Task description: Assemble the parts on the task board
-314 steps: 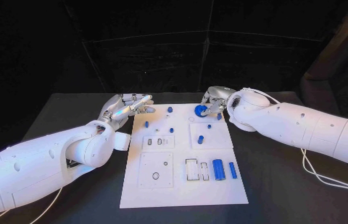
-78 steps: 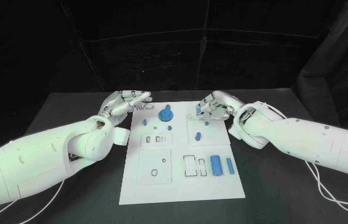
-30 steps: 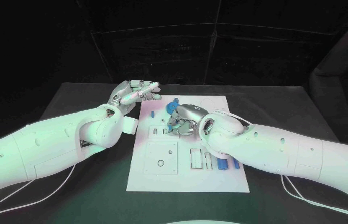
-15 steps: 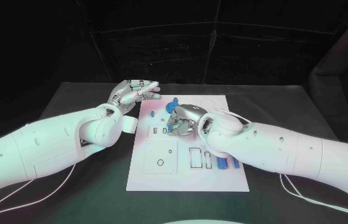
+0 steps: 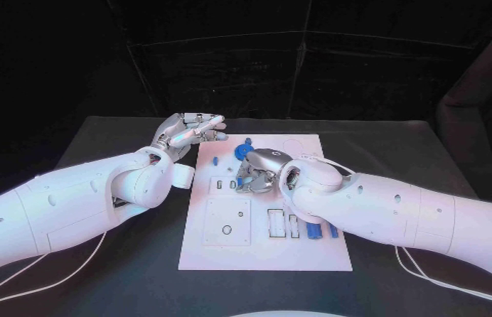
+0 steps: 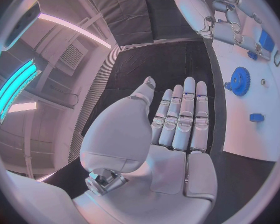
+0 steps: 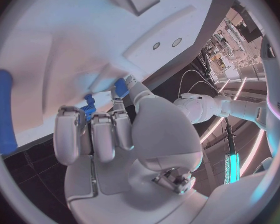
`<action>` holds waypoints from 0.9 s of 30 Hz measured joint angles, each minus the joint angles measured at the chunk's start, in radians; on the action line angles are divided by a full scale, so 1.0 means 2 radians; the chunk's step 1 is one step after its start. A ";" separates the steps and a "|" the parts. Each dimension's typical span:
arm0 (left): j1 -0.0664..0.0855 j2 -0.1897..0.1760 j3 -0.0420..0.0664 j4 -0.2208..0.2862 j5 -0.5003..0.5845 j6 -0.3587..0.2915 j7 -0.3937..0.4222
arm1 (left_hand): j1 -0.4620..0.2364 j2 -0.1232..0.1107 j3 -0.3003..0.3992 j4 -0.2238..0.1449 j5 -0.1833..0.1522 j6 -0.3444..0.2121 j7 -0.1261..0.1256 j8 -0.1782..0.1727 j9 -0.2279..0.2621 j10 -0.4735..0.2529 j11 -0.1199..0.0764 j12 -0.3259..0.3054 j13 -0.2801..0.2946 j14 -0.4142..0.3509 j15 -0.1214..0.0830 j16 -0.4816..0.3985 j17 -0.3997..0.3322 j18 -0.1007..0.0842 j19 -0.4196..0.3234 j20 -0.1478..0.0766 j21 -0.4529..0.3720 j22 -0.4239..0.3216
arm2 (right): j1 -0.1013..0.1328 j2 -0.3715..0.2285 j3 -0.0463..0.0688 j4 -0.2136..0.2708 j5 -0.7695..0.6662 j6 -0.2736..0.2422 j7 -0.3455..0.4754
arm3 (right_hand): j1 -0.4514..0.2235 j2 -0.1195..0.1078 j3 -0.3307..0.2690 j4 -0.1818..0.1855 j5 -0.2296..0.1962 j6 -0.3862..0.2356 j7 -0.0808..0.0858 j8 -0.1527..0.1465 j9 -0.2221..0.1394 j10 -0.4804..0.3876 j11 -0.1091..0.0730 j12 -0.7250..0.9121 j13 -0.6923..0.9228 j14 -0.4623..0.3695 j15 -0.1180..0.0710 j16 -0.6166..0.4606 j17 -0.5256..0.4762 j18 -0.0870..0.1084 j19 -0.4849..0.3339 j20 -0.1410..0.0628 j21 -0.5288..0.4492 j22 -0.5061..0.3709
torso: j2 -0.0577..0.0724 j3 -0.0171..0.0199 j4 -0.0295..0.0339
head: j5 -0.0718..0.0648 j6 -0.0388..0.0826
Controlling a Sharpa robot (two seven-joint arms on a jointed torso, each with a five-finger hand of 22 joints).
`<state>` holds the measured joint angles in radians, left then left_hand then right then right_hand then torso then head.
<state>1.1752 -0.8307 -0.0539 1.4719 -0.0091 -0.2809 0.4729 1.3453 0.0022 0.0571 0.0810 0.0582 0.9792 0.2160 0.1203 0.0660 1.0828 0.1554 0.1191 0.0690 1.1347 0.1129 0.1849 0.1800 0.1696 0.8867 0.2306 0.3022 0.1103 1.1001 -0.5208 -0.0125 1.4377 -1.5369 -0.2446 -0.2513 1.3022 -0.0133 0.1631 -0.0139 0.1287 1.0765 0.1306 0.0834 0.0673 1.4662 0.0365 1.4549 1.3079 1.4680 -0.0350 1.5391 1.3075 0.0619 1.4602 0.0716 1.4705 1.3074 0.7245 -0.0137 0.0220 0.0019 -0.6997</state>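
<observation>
The left hand (image 5: 187,131) hovers beside the far left corner of the task board (image 5: 269,253) on the black surface (image 5: 399,146), its fingers (image 6: 184,115) straight, together and holding nothing. A blue gear (image 5: 242,150) sits near the board's far edge. The right hand (image 5: 260,169) is over the board's middle, fingers (image 7: 96,134) curled, a small blue part (image 7: 89,106) at their tips; whether they grip it, I cannot tell

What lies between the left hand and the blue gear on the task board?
In the left wrist view, dark table and then white task board separate the left hand from the blue gear; a small blue part lies in between, right beside the gear.
</observation>
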 measured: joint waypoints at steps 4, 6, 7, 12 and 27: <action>0.000 0.000 0.000 0.000 0.000 0.000 0.000 | 0.000 0.000 0.000 0.000 0.000 0.000 0.000 0.000 0.000 0.000 0.000 0.000 0.000 0.000 0.000 0.000 0.000 0.000 0.000 0.000 0.000 0.000 | 0.000 0.000 0.000 0.000 -0.002 0.000 -0.002 | -0.003 -0.003 -0.003 0.002 0.000 -0.012 0.004 -0.004 -0.001 0.000 0.003 -0.004 0.000 -0.001 0.002 0.000 0.000 0.000 -0.001 0.001 0.000 0.000 | 0.000 0.0000 0.0000 | 0.000 0.000; 0.000 0.000 0.000 0.000 0.000 0.000 0.000 | 0.000 0.000 0.000 0.000 0.000 0.000 0.000 0.000 0.000 0.000 0.000 0.000 0.000 0.000 0.000 0.000 0.000 0.000 0.000 0.000 0.000 0.000 | 0.000 0.000 0.000 0.000 -0.003 -0.001 -0.003 | -0.009 -0.009 -0.006 0.002 0.000 -0.015 0.005 -0.007 -0.001 0.000 0.006 -0.008 0.000 0.000 0.004 0.000 0.000 0.000 0.000 0.004 0.000 0.000 | 0.000 0.0000 0.0000 | 0.000 0.000; 0.000 0.000 0.000 0.000 0.000 0.000 0.000 | 0.000 0.000 0.000 0.000 0.000 0.000 0.000 0.000 0.000 0.000 0.000 0.000 0.000 0.000 0.000 0.000 0.000 0.000 0.000 0.000 0.000 0.000 | 0.000 0.000 0.000 0.001 -0.004 -0.001 -0.004 | -0.010 -0.010 -0.007 0.004 0.000 -0.018 0.006 -0.007 -0.001 0.000 0.007 -0.008 0.000 -0.002 0.005 0.000 0.000 0.000 0.000 0.004 0.000 0.000 | 0.000 0.0000 0.0000 | 0.000 0.000; 0.000 0.000 0.000 0.000 0.000 0.000 0.000 | 0.000 0.000 0.000 0.000 0.000 0.000 0.000 0.000 0.000 0.000 0.000 -0.002 0.000 0.000 0.000 0.000 0.000 0.000 0.000 0.000 0.000 0.000 | -0.001 0.000 -0.001 0.001 -0.005 -0.004 -0.006 | -0.030 -0.030 -0.029 0.019 0.017 -0.039 0.010 -0.007 -0.001 0.000 0.010 -0.022 0.000 -0.001 0.009 0.000 0.000 0.000 0.000 0.007 0.000 0.000 | 0.000 0.0001 0.0000 | -0.001 0.000; 0.000 -0.001 0.000 -0.001 0.000 0.000 -0.002 | -0.001 0.001 0.000 -0.004 0.000 0.005 -0.001 0.000 0.000 0.007 0.001 -0.002 0.000 0.009 -0.001 0.000 0.003 0.000 0.005 -0.001 0.000 0.000 | -0.005 -0.013 -0.002 0.018 -0.007 -0.052 -0.003 | -0.039 -0.039 -0.074 0.050 0.032 -0.055 0.013 -0.007 0.000 -0.010 0.017 -0.041 0.000 -0.002 0.012 -0.002 0.000 0.000 0.000 0.011 0.000 0.000 | 0.000 0.0005 -0.0001 | -0.002 0.000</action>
<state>1.1752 -0.8322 -0.0539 1.4702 -0.0089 -0.2807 0.4684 1.3434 0.0041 0.0567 0.0730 0.0583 0.9891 0.2145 0.1203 0.0661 1.0963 0.1573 0.1148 0.0696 1.1522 0.1100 0.1855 0.1863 0.1697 0.8973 0.2285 0.3022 0.1095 1.0907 -0.5476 -0.0163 1.4740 -1.5503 -0.3487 -0.2577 1.2238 -0.0920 0.0147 0.0853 0.1931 0.9672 0.1570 0.0688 0.0663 1.4467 0.0695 1.3736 1.3079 1.4650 -0.0106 1.5344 1.3074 0.0619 1.4602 0.0930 1.4705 1.3073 0.7241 -0.0127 0.0218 -0.0012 -0.6987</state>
